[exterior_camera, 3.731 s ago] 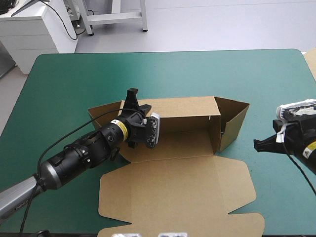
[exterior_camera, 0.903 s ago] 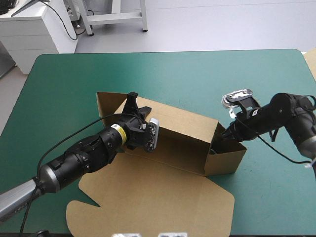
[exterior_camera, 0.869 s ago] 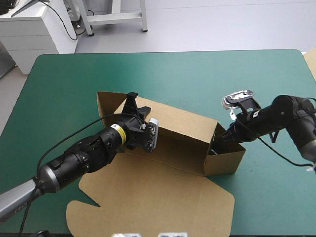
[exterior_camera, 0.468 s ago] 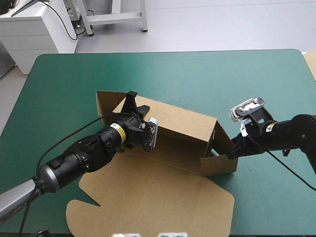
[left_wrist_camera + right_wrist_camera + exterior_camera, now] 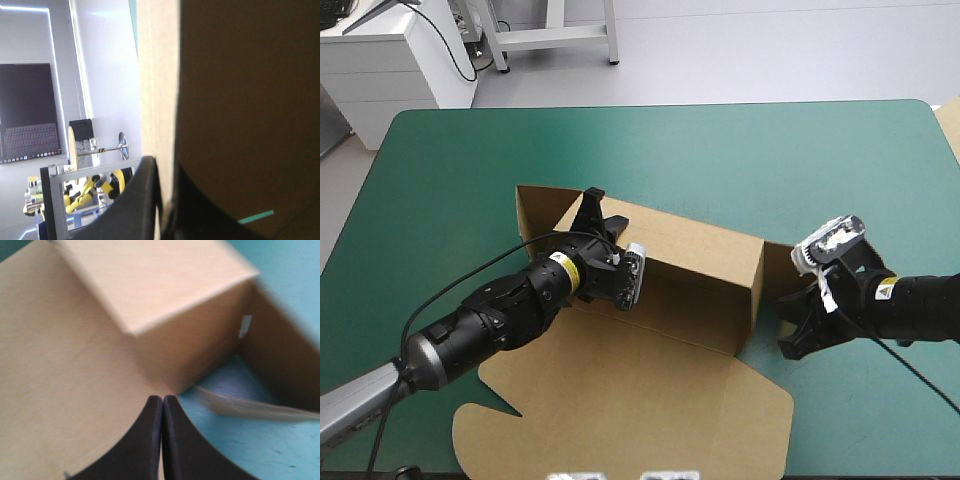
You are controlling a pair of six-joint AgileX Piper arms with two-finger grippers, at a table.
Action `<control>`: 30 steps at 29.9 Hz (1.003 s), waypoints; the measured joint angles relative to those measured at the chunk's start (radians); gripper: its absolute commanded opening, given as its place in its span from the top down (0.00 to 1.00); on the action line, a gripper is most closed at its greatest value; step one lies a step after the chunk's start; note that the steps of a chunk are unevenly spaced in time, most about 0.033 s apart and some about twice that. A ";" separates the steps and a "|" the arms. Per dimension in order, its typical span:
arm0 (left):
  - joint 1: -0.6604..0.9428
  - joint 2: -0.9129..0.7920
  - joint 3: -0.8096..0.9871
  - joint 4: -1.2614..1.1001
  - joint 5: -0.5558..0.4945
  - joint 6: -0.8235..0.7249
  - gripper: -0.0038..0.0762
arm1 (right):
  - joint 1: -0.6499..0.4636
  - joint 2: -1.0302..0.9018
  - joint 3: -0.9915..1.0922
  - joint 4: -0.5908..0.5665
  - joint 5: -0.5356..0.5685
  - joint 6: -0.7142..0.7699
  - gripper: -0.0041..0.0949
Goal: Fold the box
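The brown box [image 5: 695, 262] sits mid-desk [image 5: 740, 150], with its long wall raised and its lid flat toward the near edge. The left end effector [image 5: 592, 210] is clenched on that wall near its left end, the board pinched between its black fingers [image 5: 135, 205]. The right end effector [image 5: 792, 340] is clenched on nothing, its fingers meeting in a point. The box's right-end corner lies just ahead of its tips.

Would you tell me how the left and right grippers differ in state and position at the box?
The left gripper clamps the box's raised long wall; the right gripper is shut on nothing. The left gripper sits near that wall's left end; the right gripper points at the box's right-end corner. Both have their fingers together.
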 measured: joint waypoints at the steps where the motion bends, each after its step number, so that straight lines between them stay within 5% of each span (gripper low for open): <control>1: 0.000 0.005 -0.001 0.001 -0.002 0.000 0.96 | 0.003 -0.010 0.000 0.028 0.017 -0.004 0.98; 21: 0.002 0.006 -0.001 0.000 -0.003 -0.008 0.96 | 0.007 -0.029 -0.038 -0.036 -0.062 0.033 0.98; 30: -0.010 0.006 -0.002 0.132 0.052 -0.252 0.96 | 0.007 -0.028 -0.216 -0.258 -0.165 0.186 0.98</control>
